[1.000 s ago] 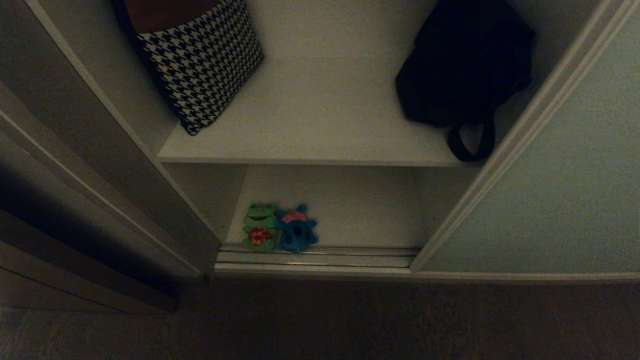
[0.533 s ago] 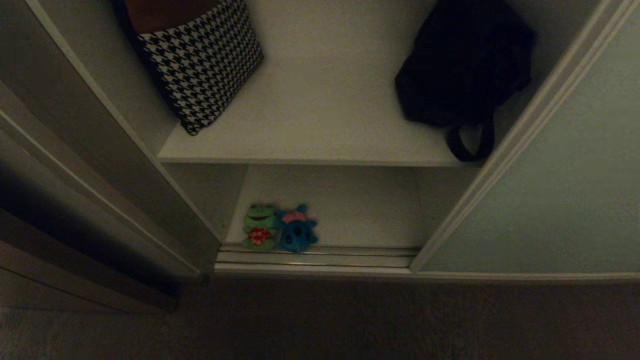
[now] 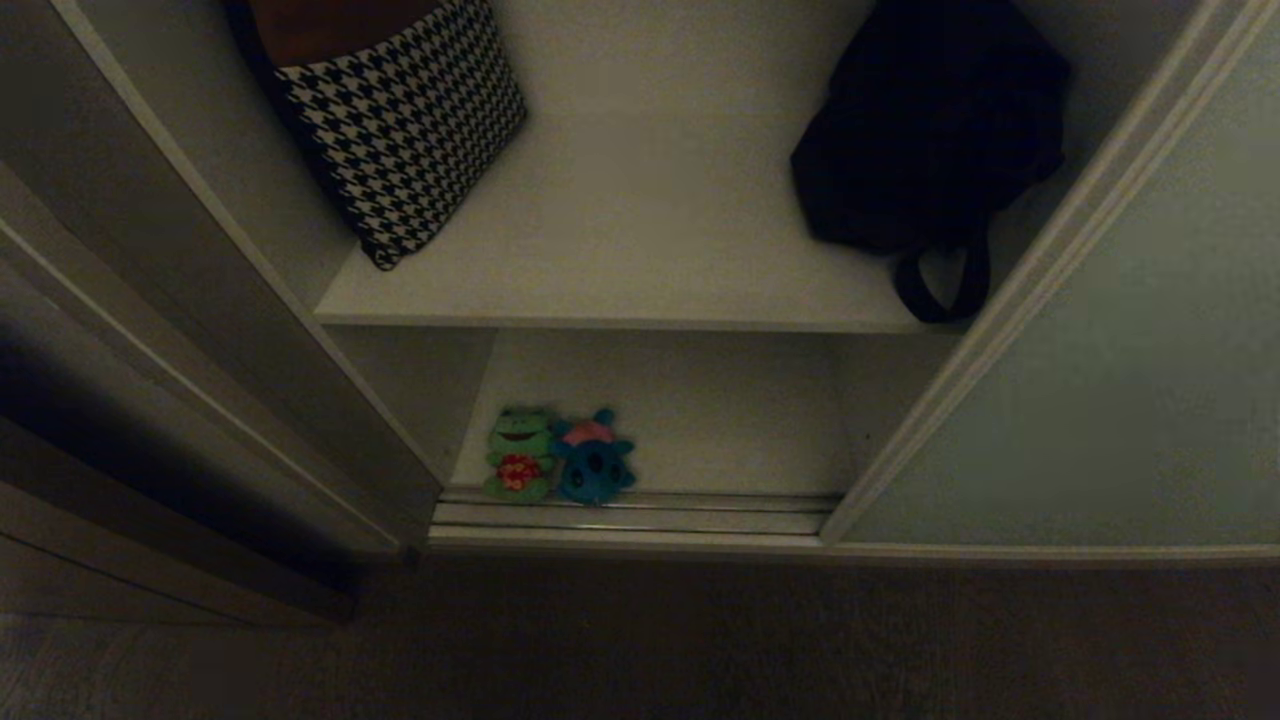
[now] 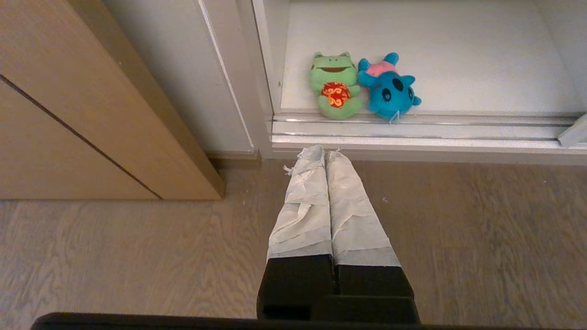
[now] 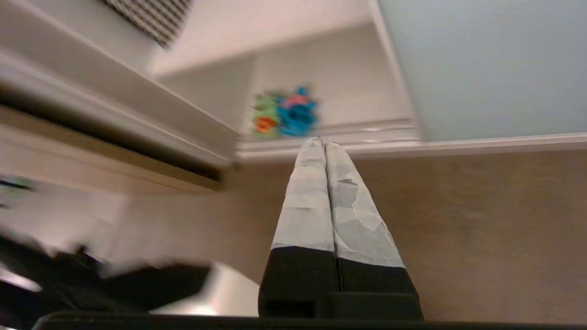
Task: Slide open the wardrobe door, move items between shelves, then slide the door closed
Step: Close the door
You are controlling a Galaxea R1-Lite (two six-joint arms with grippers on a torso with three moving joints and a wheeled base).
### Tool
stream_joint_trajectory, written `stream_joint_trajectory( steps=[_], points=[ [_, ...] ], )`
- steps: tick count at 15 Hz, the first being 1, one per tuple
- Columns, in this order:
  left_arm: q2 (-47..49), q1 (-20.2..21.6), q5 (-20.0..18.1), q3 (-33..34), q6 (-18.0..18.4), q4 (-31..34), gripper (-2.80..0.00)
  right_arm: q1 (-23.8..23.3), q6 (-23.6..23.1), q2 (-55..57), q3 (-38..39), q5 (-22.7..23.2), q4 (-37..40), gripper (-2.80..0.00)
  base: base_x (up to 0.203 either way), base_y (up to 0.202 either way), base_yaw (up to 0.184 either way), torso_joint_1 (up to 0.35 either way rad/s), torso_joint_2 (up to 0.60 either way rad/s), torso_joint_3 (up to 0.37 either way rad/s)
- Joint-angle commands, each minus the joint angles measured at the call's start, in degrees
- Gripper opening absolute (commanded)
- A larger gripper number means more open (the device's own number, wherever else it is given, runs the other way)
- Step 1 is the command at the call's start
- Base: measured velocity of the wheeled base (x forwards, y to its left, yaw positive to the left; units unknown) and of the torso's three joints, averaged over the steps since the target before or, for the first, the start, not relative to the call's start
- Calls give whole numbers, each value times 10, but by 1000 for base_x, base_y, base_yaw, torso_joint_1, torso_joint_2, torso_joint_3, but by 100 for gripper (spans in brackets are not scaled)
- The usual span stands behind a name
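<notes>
I am finding no readable writing, label, brand, number or sign anywhere in front of me. The green frog plush (image 4: 336, 85) is wearing a red and orange patch on its belly, but that is a swirling pattern, not letters. The houndstooth cushion (image 3: 405, 120) is showing only its black and white weave and a plain reddish-brown panel.
</notes>
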Motion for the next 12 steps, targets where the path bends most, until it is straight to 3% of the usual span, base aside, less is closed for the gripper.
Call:
stream_joint_trajectory(
  steps=[1,4,6,10,12],
  points=[
    [2,0,0,0,0,0,-280,4,27,84,-34,5,-11,-280,0,0,0,0,0,0],
    [2,0,0,0,0,1,-280,26,57,122,-72,6,-19,-280,0,0,0,0,0,0],
    [2,0,0,0,0,0,-280,50,115,138,-108,2,-10,-280,0,0,0,0,0,0],
    [2,0,0,0,0,0,-280,11,114,186,-104,15,7,-280,0,0,0,0,0,0],
    [2,0,0,0,0,1,-280,-31,87,213,-103,47,4,-280,0,0,0,0,0,0]
  ],
)
